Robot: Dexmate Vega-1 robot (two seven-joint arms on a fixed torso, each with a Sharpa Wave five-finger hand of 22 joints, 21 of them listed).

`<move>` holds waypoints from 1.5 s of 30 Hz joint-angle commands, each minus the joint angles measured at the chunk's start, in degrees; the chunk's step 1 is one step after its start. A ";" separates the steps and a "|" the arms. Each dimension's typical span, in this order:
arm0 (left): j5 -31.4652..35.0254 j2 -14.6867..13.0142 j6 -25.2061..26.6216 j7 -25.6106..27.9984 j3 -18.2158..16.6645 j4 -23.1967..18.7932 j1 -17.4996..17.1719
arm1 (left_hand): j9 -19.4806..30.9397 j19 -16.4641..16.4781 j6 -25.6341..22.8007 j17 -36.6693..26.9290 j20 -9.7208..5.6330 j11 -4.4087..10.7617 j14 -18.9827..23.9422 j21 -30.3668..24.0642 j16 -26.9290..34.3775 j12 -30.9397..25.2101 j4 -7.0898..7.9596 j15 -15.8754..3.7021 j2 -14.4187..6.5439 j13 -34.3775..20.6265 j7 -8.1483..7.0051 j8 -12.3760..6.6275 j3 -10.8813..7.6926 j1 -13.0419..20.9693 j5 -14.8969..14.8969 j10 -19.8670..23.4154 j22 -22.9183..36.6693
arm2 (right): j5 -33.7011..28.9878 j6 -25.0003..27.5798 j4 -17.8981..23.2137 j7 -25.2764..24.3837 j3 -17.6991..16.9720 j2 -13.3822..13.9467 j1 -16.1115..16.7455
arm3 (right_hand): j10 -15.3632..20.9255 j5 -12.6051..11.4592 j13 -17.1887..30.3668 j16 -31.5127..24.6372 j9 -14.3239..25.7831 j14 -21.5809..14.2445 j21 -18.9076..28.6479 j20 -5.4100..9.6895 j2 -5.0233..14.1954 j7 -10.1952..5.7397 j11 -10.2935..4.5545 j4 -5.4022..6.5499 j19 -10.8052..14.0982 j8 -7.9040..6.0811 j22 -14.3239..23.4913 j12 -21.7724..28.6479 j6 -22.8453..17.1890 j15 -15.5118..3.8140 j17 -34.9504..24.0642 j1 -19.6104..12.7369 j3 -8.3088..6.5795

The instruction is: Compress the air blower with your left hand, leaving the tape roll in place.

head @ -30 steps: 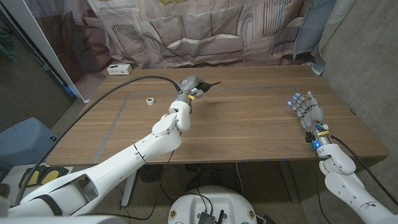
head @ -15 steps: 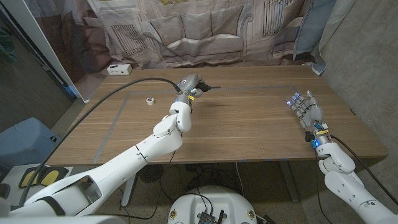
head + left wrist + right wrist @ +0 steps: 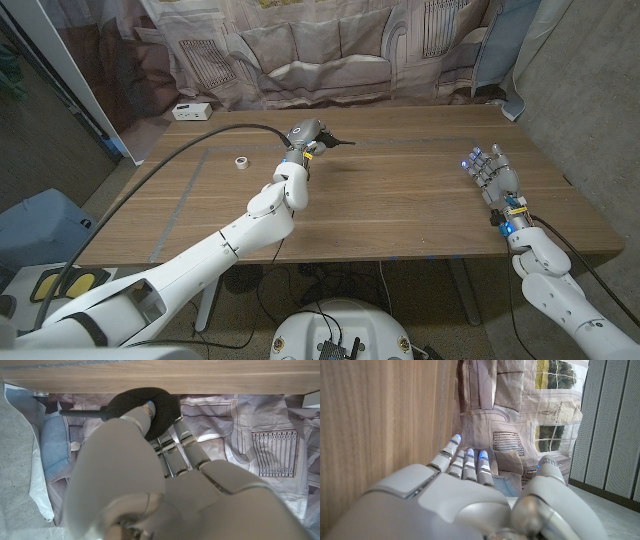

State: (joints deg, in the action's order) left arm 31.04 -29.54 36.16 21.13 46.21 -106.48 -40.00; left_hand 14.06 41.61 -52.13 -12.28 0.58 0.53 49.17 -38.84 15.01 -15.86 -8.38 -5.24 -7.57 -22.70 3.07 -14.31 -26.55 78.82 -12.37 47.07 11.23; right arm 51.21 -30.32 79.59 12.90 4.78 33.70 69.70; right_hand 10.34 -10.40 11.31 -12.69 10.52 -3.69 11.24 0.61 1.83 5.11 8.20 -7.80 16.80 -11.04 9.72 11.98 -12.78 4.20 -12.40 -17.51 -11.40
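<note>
At far middle of desk [image 3: 400,200]: air blower [image 3: 328,141], black bulb, nozzle pointing toward robot's right, grasped by your left hand [image 3: 305,136]; wrist view shows fingers [image 3: 182,440] wrapped on bulb. Tape roll [image 3: 240,161] sits well apart, further to left. Right hand [image 3: 490,172] released, fingers spread, holding nothing. Advice: squeeze bulb evenly, thumb against fingers, keep wrist fixed, no sweep toward tape roll. Judged mid-squeeze.

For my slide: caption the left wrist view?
Left hand grips the black air blower above the table.
</note>
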 commanded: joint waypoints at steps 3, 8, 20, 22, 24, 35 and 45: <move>0.36 -1.27 -0.72 -3.31 0.94 0.11 1.85 | 0.05 -1.64 2.76 0.23 -0.01 -0.27 -2.20 -0.18 -1.30 1.38 0.83 0.48 1.12 0.12 0.31 1.45 0.19 -3.94 0.11 -2.55 -0.27 | -0.04 -0.07 -1.31 0.71 0.59 -0.48 -1.37 | 0.37 0.15 0.22 -0.01 0.19 -0.61 0.31 -0.08 0.50 0.28 -0.23 0.00 0.32 -0.11 0.16 0.00 -0.31 -0.07 -0.12 0.04 0.19; 0.71 -1.76 -0.99 -4.46 1.01 0.06 2.50 | 0.02 -2.41 4.24 0.26 0.05 -0.89 -3.23 -0.10 -1.82 1.96 1.04 0.90 1.52 0.02 0.28 2.11 0.58 -5.43 0.15 -3.77 -0.46 | -0.33 -0.32 -1.09 0.34 0.61 -0.49 -1.44 | 0.40 0.15 0.22 0.02 0.19 -0.57 0.29 -0.07 0.51 0.31 -0.23 0.00 0.32 -0.12 0.16 0.00 -0.32 -0.07 -0.13 0.05 0.21; 0.89 -3.21 -1.97 -9.29 1.58 0.14 4.50 | -0.09 -5.16 7.83 -0.06 0.67 -0.99 -6.86 0.66 -2.86 3.26 1.36 2.16 1.92 0.00 0.88 3.25 1.55 -8.43 0.27 -6.61 -0.76 | -0.68 -0.32 -0.52 -0.58 0.77 -0.58 -1.37 | 0.47 0.15 0.23 0.05 0.19 -0.57 0.23 -0.12 0.52 0.27 -0.27 0.01 0.33 -0.12 0.17 0.00 -0.35 -0.10 -0.16 0.05 0.25; 1.00 -3.34 -2.02 -9.84 1.61 0.12 4.70 | -0.11 -5.26 8.23 -0.05 0.71 -0.94 -7.26 0.69 -2.97 3.39 1.42 2.22 2.11 0.04 0.81 3.33 1.75 -8.86 0.32 -6.89 -0.78 | -0.68 -0.27 -0.44 -0.66 0.79 -0.56 -1.35 | 0.47 0.15 0.23 0.04 0.19 -0.62 0.23 -0.11 0.52 0.25 -0.28 0.02 0.33 -0.12 0.17 0.00 -0.34 -0.05 -0.17 0.05 0.25; 1.25 -3.73 -2.16 -11.12 1.88 0.11 5.33 | -0.13 -5.79 8.91 -0.04 0.81 -0.97 -7.83 0.88 -3.13 3.48 1.40 2.40 2.30 0.10 0.85 3.49 1.93 -9.25 0.35 -7.06 -0.81 | -0.77 -0.23 -0.29 -0.85 0.84 -0.56 -1.31 | 0.49 0.15 0.23 0.05 0.19 -0.61 0.21 -0.15 0.52 0.26 -0.30 0.02 0.32 -0.12 0.17 0.00 -0.34 -0.07 -0.17 0.05 0.26; 2.35 -5.05 -3.01 -14.76 2.07 -0.48 6.62 | -0.44 -8.02 14.87 -0.45 1.54 -2.27 -11.03 1.82 -3.24 4.65 1.84 4.09 3.27 0.55 1.96 4.27 4.04 -12.70 0.79 -10.83 -0.92 | -1.11 -0.24 0.04 -1.55 1.02 -0.66 -1.28 | 0.51 0.16 0.23 0.08 0.19 -0.60 0.15 -0.28 0.52 0.24 -0.29 0.03 0.25 -0.11 0.17 -0.01 -0.34 0.02 -0.20 0.07 0.30; 2.35 -5.19 -4.08 -15.44 1.45 -0.13 6.21 | -0.63 -8.61 15.68 -0.46 1.76 -2.25 -12.00 2.18 -3.28 4.57 2.36 4.45 3.57 0.71 2.30 3.91 4.94 -14.59 0.98 -11.46 -0.95 | -1.49 -0.18 0.61 -2.16 1.00 -0.36 -1.02 | 0.52 0.17 0.23 0.11 0.19 -0.58 0.11 -0.32 0.50 0.20 -0.36 0.05 0.21 -0.13 0.18 -0.02 -0.41 0.03 -0.21 0.10 0.35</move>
State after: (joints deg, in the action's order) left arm 33.04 -34.29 33.14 7.46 48.11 -106.74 -33.88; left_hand 13.29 33.29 -36.90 -12.68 2.22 -1.73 37.75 -36.84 11.97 -11.41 -6.14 -0.95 -4.23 -22.04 5.22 -10.14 -21.95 64.98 -11.43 36.00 10.12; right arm 50.08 -30.61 79.64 11.28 5.69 33.08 68.43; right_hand 10.65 -10.40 11.31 -12.69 10.52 -3.89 11.24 0.61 1.83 5.11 7.88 -7.80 16.79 -11.04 9.72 11.98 -12.78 4.40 -12.38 -17.51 -11.40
